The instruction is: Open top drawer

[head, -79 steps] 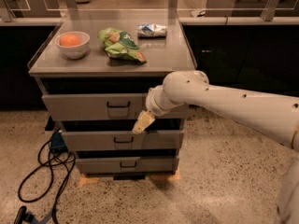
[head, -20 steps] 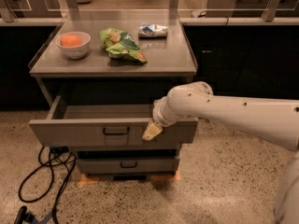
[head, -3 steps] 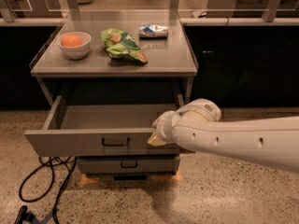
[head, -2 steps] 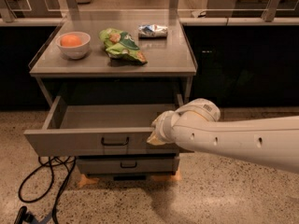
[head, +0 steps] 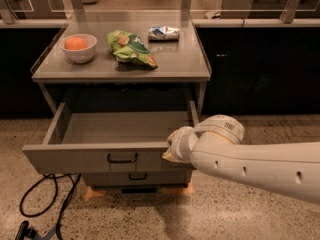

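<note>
The top drawer [head: 75, 159] of the grey metal cabinet stands pulled far out, its plain grey tray showing nothing inside. A small black bracket handle [head: 122, 158] sits at the centre of its front. My gripper [head: 169, 155] is at the right end of the drawer front, against its upper edge, well to the right of the handle. The white arm [head: 250, 169] reaches in from the right and covers most of the gripper.
On the cabinet top [head: 175, 64] are a white bowl with an orange fruit [head: 78, 46], a green chip bag [head: 130, 48] and a small blue-white packet [head: 163, 32]. A lower drawer [head: 131, 177] is closed. Black cables [head: 42, 204] lie on the floor at left. Dark counters flank the cabinet.
Over the earlier frames the top drawer went from closed to pulled far out. In the last second the arm has drawn the drawer a little further out.
</note>
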Action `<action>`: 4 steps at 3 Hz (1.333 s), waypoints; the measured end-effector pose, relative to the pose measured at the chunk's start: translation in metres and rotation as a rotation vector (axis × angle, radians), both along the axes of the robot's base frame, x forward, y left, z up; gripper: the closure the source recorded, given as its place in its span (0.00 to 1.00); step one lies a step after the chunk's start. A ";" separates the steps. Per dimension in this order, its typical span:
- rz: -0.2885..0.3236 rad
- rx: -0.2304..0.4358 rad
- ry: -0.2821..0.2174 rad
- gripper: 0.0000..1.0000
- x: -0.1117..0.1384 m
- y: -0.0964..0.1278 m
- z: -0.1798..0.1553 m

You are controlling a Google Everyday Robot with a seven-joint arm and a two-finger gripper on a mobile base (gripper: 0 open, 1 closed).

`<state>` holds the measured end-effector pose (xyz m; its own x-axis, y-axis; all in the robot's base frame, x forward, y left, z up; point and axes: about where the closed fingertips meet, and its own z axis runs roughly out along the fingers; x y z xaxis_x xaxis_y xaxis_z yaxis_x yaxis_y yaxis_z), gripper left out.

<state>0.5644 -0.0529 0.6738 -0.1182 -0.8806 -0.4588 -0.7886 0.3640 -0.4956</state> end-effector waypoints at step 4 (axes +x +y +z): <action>-0.004 -0.015 -0.027 1.00 -0.042 -0.010 0.011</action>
<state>0.5228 -0.0634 0.6848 -0.1097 -0.8870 -0.4485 -0.7733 0.3597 -0.5222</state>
